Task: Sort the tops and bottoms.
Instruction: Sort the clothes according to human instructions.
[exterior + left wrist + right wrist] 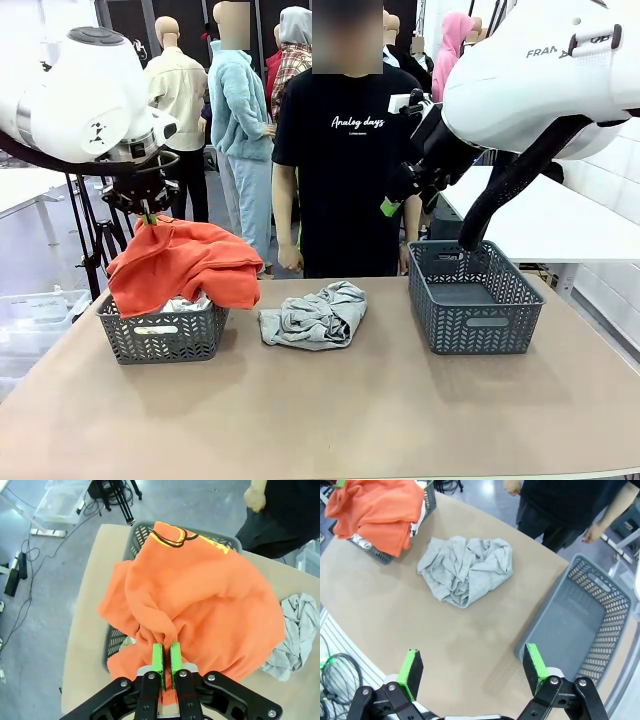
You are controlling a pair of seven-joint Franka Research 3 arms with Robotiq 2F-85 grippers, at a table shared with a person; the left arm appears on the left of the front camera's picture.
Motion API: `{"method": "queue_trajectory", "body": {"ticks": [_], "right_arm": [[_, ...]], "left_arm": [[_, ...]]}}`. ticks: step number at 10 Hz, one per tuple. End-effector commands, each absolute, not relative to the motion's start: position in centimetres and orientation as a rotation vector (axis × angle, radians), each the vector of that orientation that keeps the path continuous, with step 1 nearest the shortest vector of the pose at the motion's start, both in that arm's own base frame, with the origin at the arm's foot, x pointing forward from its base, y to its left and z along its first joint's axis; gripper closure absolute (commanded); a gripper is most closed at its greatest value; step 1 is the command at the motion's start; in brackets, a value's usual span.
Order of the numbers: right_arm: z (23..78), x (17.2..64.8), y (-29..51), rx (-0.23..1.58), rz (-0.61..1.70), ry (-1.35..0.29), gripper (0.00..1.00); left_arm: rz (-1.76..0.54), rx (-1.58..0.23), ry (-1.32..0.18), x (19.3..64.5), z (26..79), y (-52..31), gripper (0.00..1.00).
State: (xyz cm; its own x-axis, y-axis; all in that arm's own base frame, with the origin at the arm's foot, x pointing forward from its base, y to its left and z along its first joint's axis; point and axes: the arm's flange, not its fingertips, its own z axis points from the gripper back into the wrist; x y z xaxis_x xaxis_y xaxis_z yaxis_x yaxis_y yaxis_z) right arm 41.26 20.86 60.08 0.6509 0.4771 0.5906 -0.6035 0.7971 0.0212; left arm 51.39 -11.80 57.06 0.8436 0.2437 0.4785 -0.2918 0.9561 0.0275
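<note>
Garment [180,262], orange-red, tight in left claw [166,655] over left basket [165,342].

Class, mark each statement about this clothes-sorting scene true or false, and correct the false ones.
1. The left gripper is shut on the orange-red garment. True.
2. The light grey garment lies in a basket. False: it lies on the table, between the two baskets.
3. The right gripper has its fingers open and holds nothing. True.
4. The basket on the robot's right holds clothes. False: it is empty.
5. The orange-red garment lies flat on the table. False: it hangs from the left gripper, draped over the left basket.
</note>
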Motion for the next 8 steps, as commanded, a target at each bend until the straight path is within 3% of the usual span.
{"method": "queue_trajectory", "body": {"ticks": [1,5,8], "right_arm": [[59.7,41.0,20.7,0.224,0.617,-0.594,0.0],[59.7,41.0,20.7,0.224,0.617,-0.594,0.0],[59.7,41.0,20.7,0.224,0.617,-0.594,0.0]], "left_arm": [[0.289,0.102,-0.485,51.4,56.7,-11.6,1.0],[0.324,-0.117,-0.332,56.8,50.2,-10.7,1.0],[0.426,-0.074,-0.14,58.8,42.6,-8.5,1.0]]}}
